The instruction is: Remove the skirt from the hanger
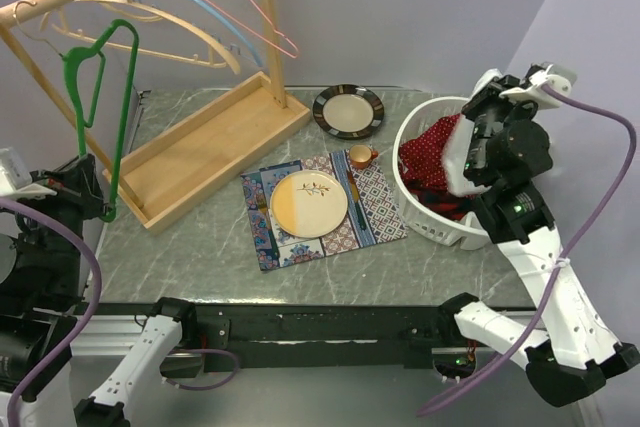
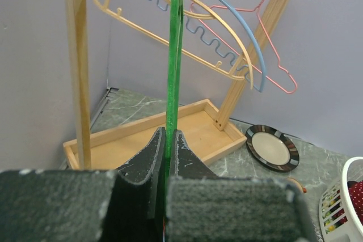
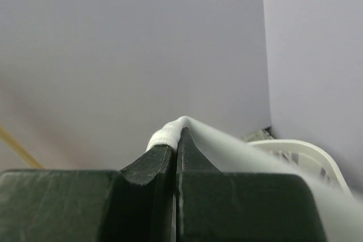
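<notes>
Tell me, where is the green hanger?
Overhead view, far left: the green hanger hangs from the wooden rack, its lower end pinched in the left end effector.

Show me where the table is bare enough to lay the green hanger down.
Largest bare patch: table between the wooden rack base, the placemat and the near rail. A narrower strip runs in front of the placemat toward the laundry basket. Crowded: the middle and back right, with cream-and-yellow plate, orange cup and dark-rimmed plate.
</notes>
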Tool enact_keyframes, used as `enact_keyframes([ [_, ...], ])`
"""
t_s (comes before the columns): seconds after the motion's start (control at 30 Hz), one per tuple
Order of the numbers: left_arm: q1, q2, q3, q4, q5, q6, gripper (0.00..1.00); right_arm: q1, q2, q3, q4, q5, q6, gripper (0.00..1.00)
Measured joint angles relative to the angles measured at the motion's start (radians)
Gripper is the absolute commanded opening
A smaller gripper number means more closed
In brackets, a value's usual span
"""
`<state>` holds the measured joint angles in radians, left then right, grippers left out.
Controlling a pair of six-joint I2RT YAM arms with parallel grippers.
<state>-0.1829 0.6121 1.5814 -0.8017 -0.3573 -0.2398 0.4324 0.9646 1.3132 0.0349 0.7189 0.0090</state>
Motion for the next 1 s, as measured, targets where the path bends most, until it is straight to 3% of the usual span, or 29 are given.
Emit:
enact_keyframes([
  [0.2,0.000,0.007,-0.004,0.010,-0.008,-0.002,0.01,-0.095,0.012,-0.177,-0.004,-0.001,0.054,0.00],
  [0.37,0.000,0.034,-0.005,0.009,-0.058,-0.008,0.01,-0.197,0.119,-0.270,-0.019,-0.036,0.127,0.00],
  [0.6,0.000,0.057,-0.049,0.008,-0.148,-0.006,0.01,-0.271,0.245,-0.283,-0.065,-0.167,0.216,0.00],
  [0.77,0.000,0.080,-0.084,0.014,-0.167,-0.003,0.01,-0.285,0.256,-0.265,-0.080,-0.164,0.276,0.04],
  [0.87,0.000,0.097,-0.089,0.027,-0.167,0.011,0.01,-0.317,0.250,-0.313,-0.056,-0.167,0.323,0.00],
  [1.0,0.000,0.134,-0.068,0.051,-0.164,0.029,0.01,-0.423,0.270,-0.396,-0.038,-0.309,0.396,0.00],
])
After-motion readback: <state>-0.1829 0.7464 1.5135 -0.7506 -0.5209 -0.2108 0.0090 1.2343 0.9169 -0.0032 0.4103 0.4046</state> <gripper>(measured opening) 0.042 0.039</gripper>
